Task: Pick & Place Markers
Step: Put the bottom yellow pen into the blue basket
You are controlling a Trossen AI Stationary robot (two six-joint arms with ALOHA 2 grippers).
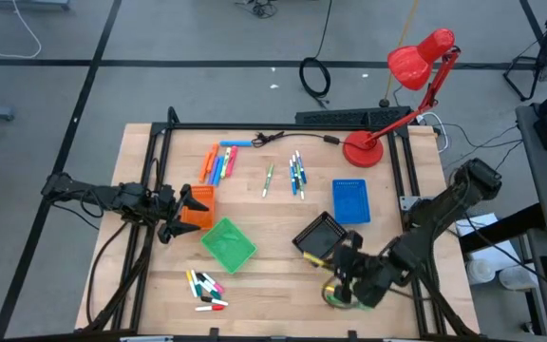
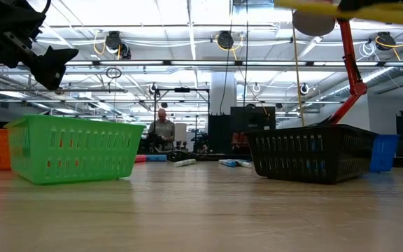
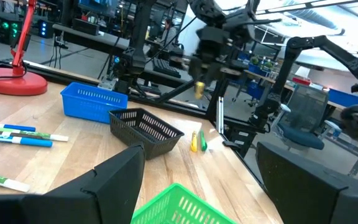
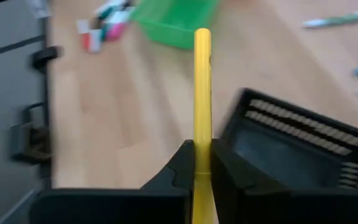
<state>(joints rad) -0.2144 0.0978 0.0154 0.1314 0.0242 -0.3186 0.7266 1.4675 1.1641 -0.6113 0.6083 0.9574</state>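
The right hand (image 4: 201, 163) is clamping a yellow marker (image 4: 202, 93) near its end; it is risking pivoting loose before the black tray (image 4: 303, 143) just beside it. The left hand (image 1: 180, 211) is waiting apart.

A grey floor (image 1: 207, 38) surrounds the wooden table (image 1: 273, 247); a red desk lamp (image 1: 416, 66) stands there.

the yellow marker (image 4: 202, 106) runs off the right wrist picture's lower edge, between the fingers (image 4: 180, 167).

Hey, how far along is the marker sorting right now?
Nothing shows as sorted yet. In hand: the right gripper is shut on a yellow marker near the black tray. The left gripper hangs open by the orange tray. Left: clusters of markers at the far side, centre and near edge.
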